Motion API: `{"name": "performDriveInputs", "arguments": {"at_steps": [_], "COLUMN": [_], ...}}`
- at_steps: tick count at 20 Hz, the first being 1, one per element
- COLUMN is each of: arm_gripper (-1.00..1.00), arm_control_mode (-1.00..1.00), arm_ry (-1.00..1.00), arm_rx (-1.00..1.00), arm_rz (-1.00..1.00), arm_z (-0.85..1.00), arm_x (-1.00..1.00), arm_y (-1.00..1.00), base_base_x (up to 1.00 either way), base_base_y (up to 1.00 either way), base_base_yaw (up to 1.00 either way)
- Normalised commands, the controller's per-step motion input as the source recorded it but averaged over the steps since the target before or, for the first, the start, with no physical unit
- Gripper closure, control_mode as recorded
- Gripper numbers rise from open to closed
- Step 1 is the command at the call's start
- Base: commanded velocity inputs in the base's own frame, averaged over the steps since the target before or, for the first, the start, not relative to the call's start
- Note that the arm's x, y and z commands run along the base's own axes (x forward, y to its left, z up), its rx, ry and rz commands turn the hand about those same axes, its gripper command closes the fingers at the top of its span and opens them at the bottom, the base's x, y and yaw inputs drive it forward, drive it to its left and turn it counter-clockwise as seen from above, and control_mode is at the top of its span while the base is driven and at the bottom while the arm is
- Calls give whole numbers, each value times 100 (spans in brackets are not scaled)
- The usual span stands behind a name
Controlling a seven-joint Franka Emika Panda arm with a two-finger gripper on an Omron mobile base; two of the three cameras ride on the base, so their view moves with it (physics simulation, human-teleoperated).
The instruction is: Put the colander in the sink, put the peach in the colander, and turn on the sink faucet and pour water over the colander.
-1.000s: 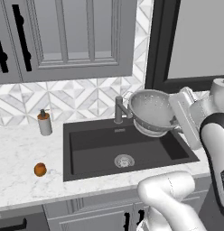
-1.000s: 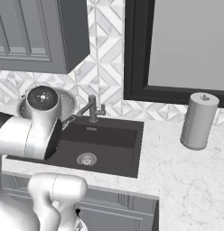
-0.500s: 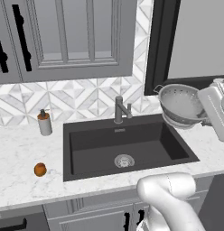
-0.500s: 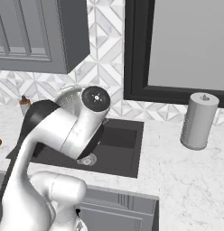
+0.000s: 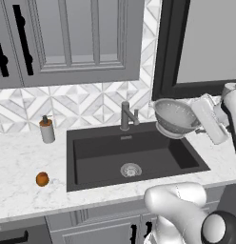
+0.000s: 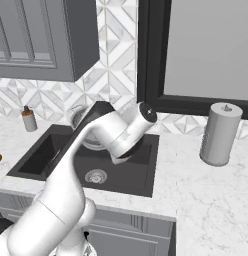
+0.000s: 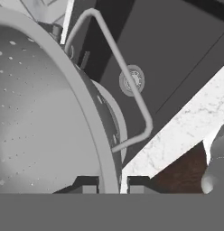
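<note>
Silvery-grey colander point(image 5: 176, 116) hung above the sink's point(image 5: 181, 157) right rear corner, its rim pinched in the claw point(image 7: 112, 182).

White soap dispenser point(image 5: 46, 130) with orange-brown top upright on the white marble counter point(image 5: 24, 157) by the backsplash, grey paper towel roll point(image 6: 220, 133) upright on the counter, grey wall cabinets point(image 5: 67, 38) with black handles, dark-framed window point(image 6: 201, 50), geometric tiled backsplash point(image 5: 82, 105).

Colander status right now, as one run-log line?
colander: held by rim, above sink right edge | gripper: jaws shut on it | peach: on counter | faucet: untouched
</note>
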Motion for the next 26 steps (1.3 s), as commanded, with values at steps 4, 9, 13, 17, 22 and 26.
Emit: {"name": "performDriveInputs", "arguments": {"at_steps": [4, 9, 13, 17, 22, 26], "arm_gripper": [100, 100, 100, 100, 100, 100], "arm_control_mode": [-100, -100, -100, -100, -100, -100], "arm_ry": [0, 0, 0, 0, 0, 0], "arm_rx": [13, 14, 5, 0, 0, 0], "arm_rz": [14, 10, 15, 17, 16, 13], "arm_z": [-35, -38, -55, -64, -52, -44], "arm_x": [1, 16, 26, 40, 52, 39], "arm_y": [-62, -55, -14, -1, 0, 0], "base_base_x": [0, 0, 0, 0, 0, 0], "base_base_y": [0, 0, 0, 0, 0, 0], "base_base_yaw": [0, 0, 0, 0, 0, 0]}}
